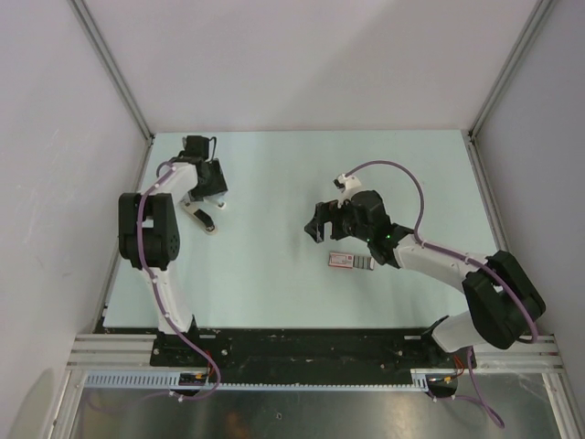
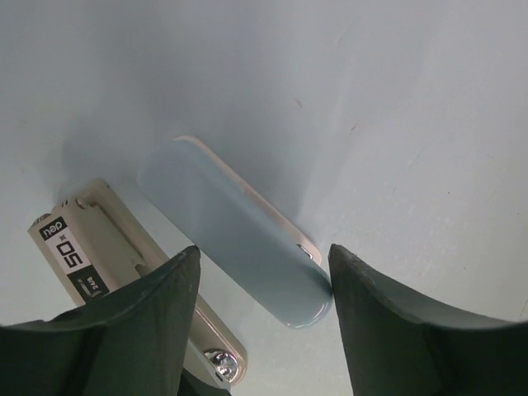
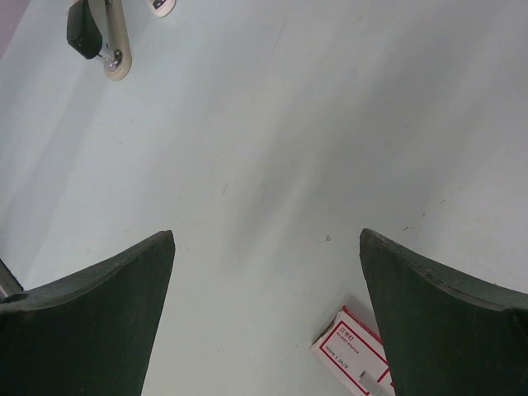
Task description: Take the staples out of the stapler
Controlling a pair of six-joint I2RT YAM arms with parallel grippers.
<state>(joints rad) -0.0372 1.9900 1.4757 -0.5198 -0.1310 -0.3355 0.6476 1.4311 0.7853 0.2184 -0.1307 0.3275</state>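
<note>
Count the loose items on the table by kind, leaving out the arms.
stapler: 2
pink-and-white box: 1
grey strip beside the box: 1
Total: 4

Pale green table [image 1: 274, 183], white stapler [image 1: 203, 218] lying at left, pink-and-white box [image 1: 341, 261] right of centre, staples [image 1: 364, 264] just beside it.
</note>
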